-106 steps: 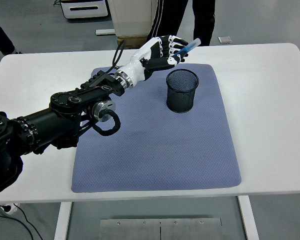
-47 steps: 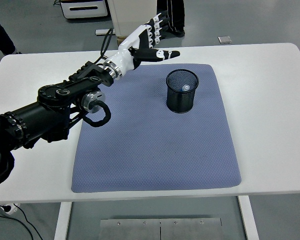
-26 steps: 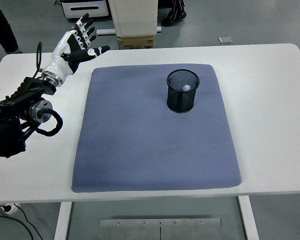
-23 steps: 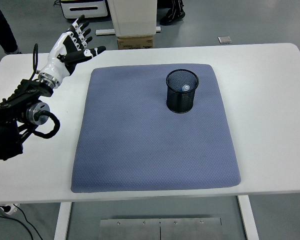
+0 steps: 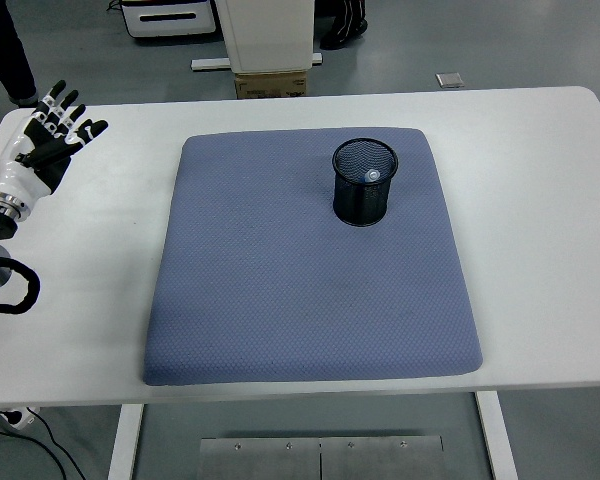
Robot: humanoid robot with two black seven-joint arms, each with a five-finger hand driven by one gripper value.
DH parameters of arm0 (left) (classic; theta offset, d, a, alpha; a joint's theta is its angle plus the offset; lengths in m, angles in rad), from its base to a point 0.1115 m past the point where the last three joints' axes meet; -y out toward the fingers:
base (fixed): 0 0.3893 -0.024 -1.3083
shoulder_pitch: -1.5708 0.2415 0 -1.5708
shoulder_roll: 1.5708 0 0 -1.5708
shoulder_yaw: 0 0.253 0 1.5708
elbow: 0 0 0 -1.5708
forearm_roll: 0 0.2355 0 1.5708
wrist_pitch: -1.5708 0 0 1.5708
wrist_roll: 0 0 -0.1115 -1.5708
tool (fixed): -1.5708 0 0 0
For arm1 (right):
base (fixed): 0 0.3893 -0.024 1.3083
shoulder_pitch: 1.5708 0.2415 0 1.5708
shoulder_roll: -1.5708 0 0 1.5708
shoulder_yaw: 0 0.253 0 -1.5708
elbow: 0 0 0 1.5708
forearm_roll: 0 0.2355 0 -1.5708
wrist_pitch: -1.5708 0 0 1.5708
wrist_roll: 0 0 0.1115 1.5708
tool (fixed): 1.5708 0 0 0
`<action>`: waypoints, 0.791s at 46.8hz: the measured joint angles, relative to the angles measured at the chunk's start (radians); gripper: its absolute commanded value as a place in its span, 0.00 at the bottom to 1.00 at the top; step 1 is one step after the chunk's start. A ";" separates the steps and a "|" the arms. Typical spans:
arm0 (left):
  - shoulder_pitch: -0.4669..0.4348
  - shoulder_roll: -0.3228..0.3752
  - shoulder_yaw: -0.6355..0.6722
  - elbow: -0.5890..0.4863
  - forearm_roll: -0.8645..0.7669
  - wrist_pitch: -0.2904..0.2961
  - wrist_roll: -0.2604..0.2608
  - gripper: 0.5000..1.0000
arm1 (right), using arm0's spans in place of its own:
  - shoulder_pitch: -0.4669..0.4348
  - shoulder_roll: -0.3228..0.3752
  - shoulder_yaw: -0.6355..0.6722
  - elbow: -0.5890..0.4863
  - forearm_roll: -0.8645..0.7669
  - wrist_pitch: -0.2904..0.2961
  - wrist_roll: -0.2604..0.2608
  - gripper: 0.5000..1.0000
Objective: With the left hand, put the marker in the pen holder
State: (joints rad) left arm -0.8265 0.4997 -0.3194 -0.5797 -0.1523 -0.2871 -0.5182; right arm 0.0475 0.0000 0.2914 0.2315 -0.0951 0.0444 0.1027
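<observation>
Now empty, the left hand (image 5: pixel 42 141) hovers with fingers spread over the bench's (image 5: pixel 540 200) far left edge. Well to its right, the marker (image 5: pixel 373 174) stands inside the black mesh pen holder (image 5: pixel 364 182) on the blue mat (image 5: pixel 310 270).

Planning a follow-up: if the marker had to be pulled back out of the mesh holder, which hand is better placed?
Left, probably. The left hand is open above the table's far-left corner; no right hand shows. It must still cross the blue mat to the pen holder holding the marker.
</observation>
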 measured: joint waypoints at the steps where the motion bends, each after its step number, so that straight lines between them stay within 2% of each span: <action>1: 0.008 0.007 -0.003 0.000 -0.006 -0.001 0.001 1.00 | 0.001 0.000 0.000 0.000 0.000 0.000 0.000 1.00; 10: 0.050 0.040 -0.023 0.005 -0.044 0.000 0.050 1.00 | 0.000 0.000 0.001 0.000 0.000 0.000 0.000 1.00; 37: 0.082 0.039 -0.043 0.008 -0.049 0.000 0.052 1.00 | 0.005 0.000 0.002 0.005 -0.003 0.007 -0.005 1.00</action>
State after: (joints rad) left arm -0.7444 0.5385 -0.3620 -0.5721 -0.2010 -0.2870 -0.4663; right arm 0.0523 0.0000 0.2930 0.2362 -0.0983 0.0509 0.0981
